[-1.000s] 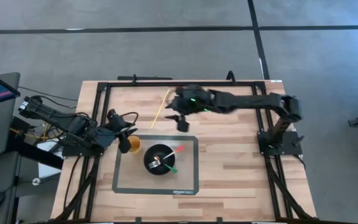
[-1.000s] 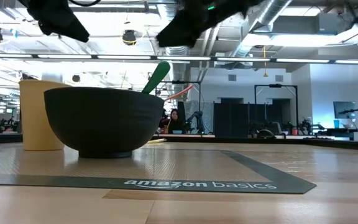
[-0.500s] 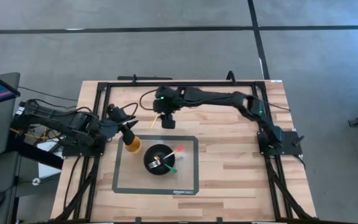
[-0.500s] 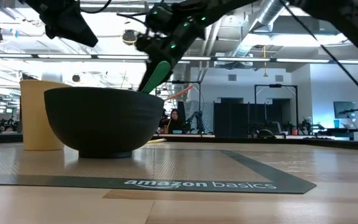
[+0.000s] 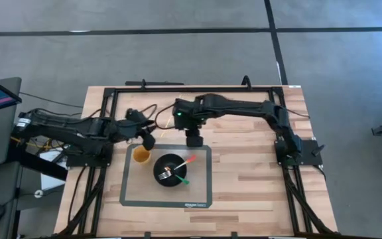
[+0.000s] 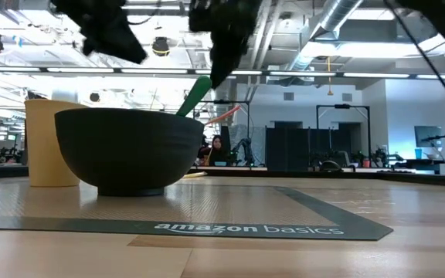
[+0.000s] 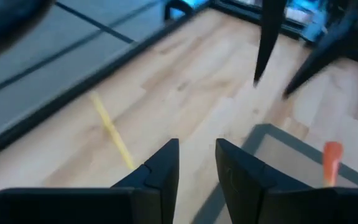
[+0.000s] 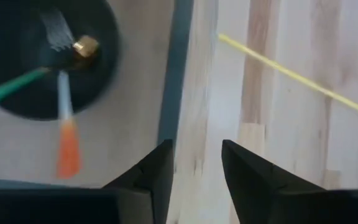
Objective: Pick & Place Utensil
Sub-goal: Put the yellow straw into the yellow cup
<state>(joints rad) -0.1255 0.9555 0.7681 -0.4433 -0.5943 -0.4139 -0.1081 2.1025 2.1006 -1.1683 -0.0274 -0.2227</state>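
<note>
On the wooden table (image 5: pixel 257 179), green- and orange-handled utensils already sit in the black bowl (image 5: pixel 170 170) just beside the empty, narrowly parted right gripper (image 8: pixel 194 162), while the yellow stick (image 8: pixel 297 78) beyond its fingertips remains unplaced.

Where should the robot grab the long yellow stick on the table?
Probably near the middle of the yellow stick, coming straight down with the claw fingers set across it. It lies flat and thin on bare wooden table, with open space on both sides.
</note>
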